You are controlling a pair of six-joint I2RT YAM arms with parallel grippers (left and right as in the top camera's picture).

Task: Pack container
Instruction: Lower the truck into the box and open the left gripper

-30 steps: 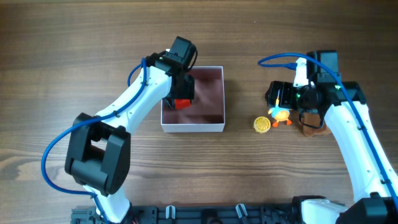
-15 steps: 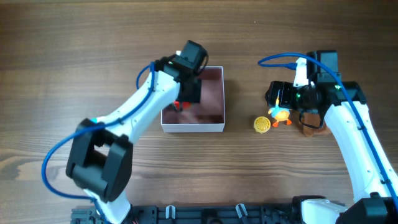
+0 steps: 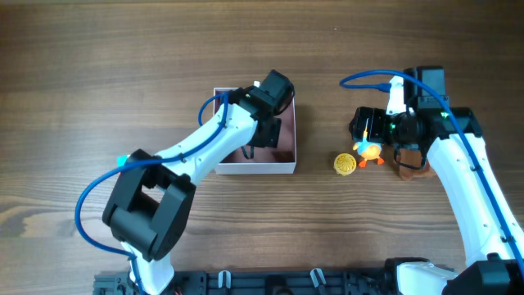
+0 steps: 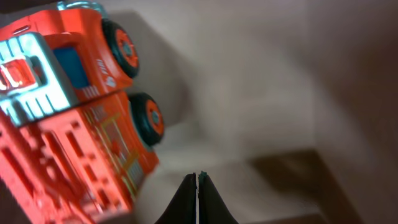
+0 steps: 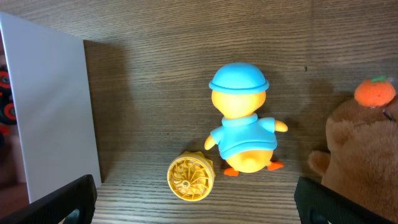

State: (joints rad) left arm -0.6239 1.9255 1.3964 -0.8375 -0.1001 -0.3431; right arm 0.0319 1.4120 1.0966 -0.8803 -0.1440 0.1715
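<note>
Overhead, arm (image 3: 214, 141) covers orange truck (image 4: 68, 106), left end effector (image 4: 198, 186) pressed together, right end effector (image 5: 196, 186) spread.

The container (image 3: 254, 170) has white walls and a dusty-pink inside; the toy truck (image 4: 74, 118) is orange-red with black tyres. The duck (image 5: 244, 134) is yellow with blue cap and shirt, the bear (image 5: 360, 180) brown.

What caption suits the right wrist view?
Blue-capped duck toy and yellow disc on the wooden table, between the white wall of the container and a brown plush toy.
</note>
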